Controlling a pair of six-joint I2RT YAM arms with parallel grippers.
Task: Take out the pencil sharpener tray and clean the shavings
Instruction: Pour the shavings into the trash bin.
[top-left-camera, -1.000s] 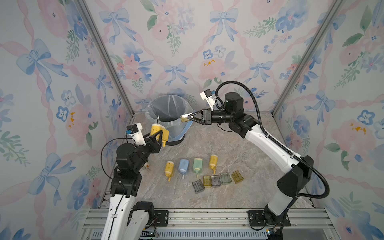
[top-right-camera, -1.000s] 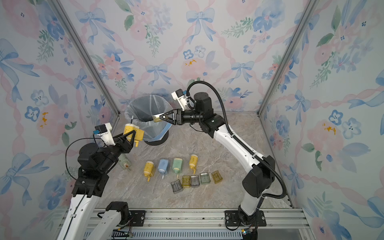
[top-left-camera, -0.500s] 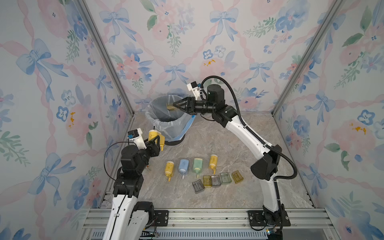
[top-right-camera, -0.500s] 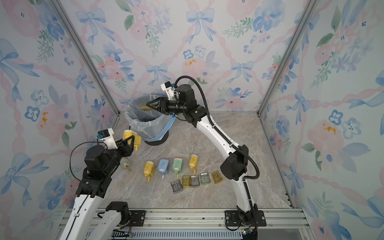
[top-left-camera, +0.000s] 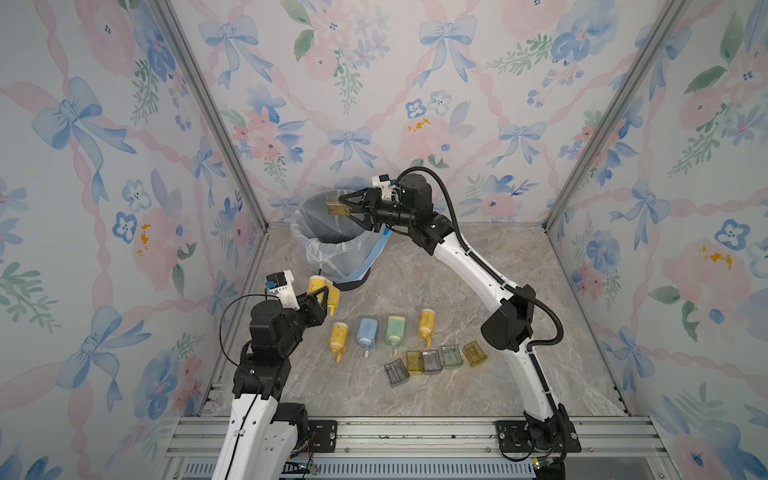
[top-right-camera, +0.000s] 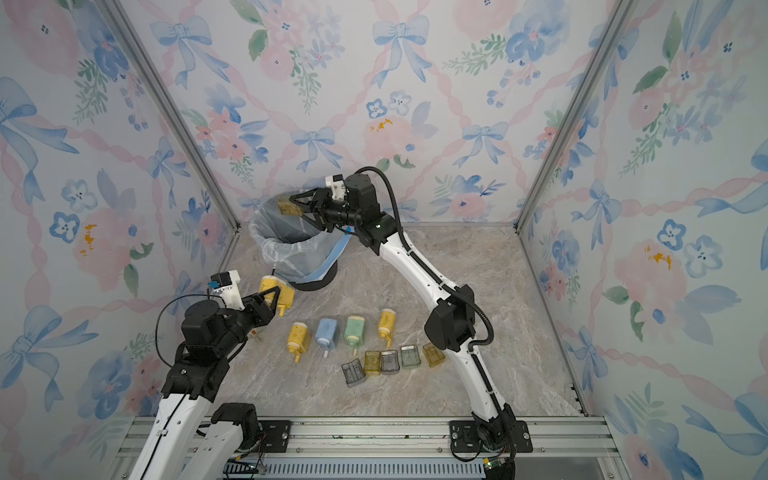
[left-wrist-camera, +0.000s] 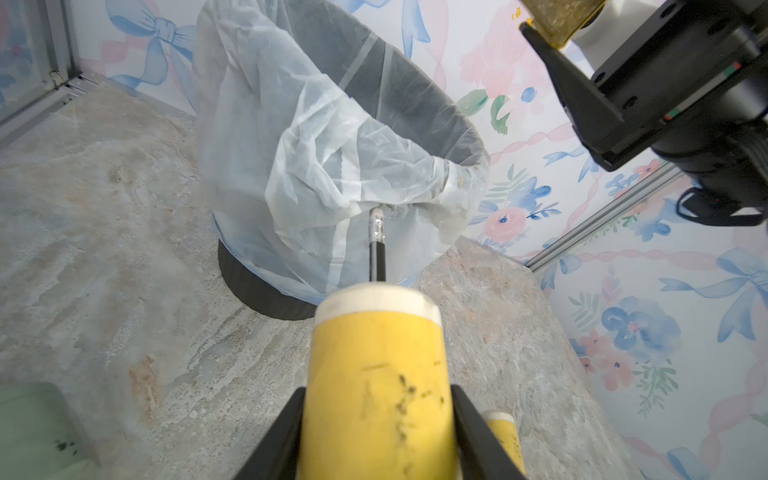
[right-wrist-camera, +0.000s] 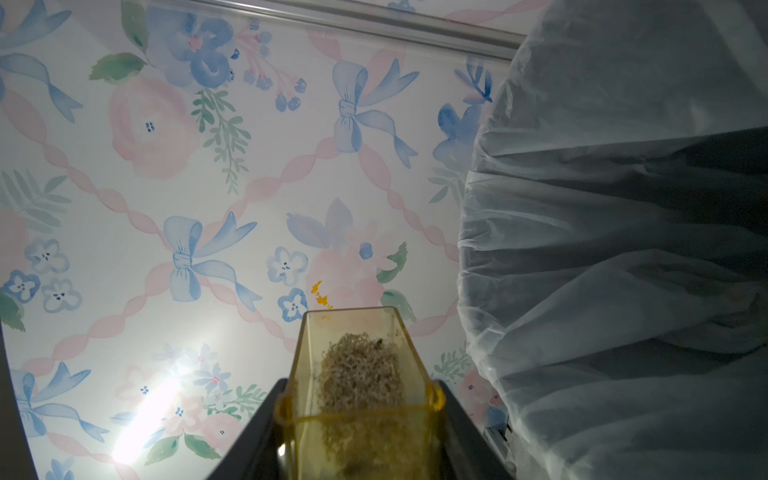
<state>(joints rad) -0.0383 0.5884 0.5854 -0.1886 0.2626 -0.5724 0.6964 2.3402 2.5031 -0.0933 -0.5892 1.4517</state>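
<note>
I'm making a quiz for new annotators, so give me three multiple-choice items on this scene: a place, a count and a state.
1. Where is the yellow tray in the right tool? A) on the table B) inside a sharpener C) raised at the mouth of the lined bin
2. How many loose trays lie on the table? A) three B) five C) seven
3. The left tool is: A) shut on a yellow sharpener B) hanging open C) shut on a blue sharpener
Key: C, both top views show it held up at the rim; B, five lie in a row; A, the left wrist view shows it clamping the yellow body.
</note>
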